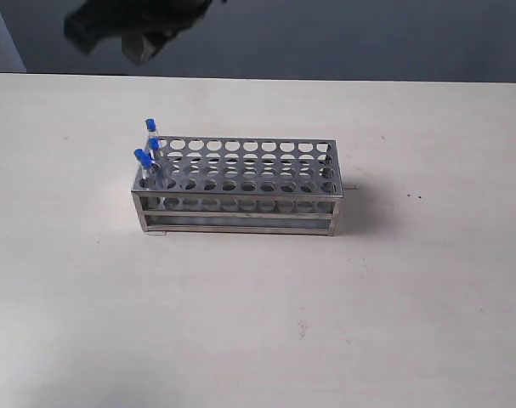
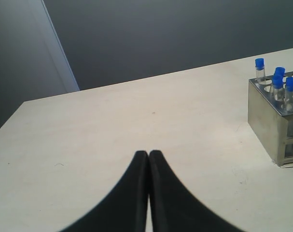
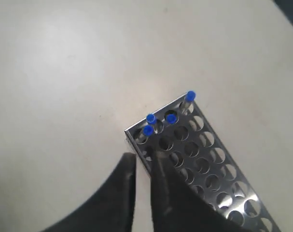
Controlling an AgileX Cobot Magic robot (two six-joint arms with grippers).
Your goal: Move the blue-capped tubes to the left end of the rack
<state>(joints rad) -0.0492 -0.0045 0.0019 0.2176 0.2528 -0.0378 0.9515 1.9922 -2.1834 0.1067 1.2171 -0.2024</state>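
The wide pale matte bench (image 1: 258, 323) carries one load: the rectangular stainless-steel test tube rack (image 1: 240, 197), which stands free near the middle with nothing bracing it. A push from either arm would probably slide it, and that looks like the main hazard.

A dark arm part hangs at the top edge of the exterior view. It belongs to the right arm.

The left gripper (image 2: 149, 153) has its black fingers pressed flat together and holds nothing. It points across bare bench, with the rack's end off to one side and apart from it. A careless sweep toward that end wall would shove the rack and rattle what it holds.

The right gripper (image 3: 144, 159) looks down on that same end of the rack. Its fingers are only a narrow slit apart and empty. A straight descent from here would likely bring a fingertip down on the metal rim or a cap, not around a tube.

The four slim clear blue-capped tubes (image 1: 154, 144) stand clustered in the leftmost holes, so the move looks finished or nearly so. They lean slightly in the roomy holes and one rides higher than the others. A brush against a cap could tip a tube over or lift it out.
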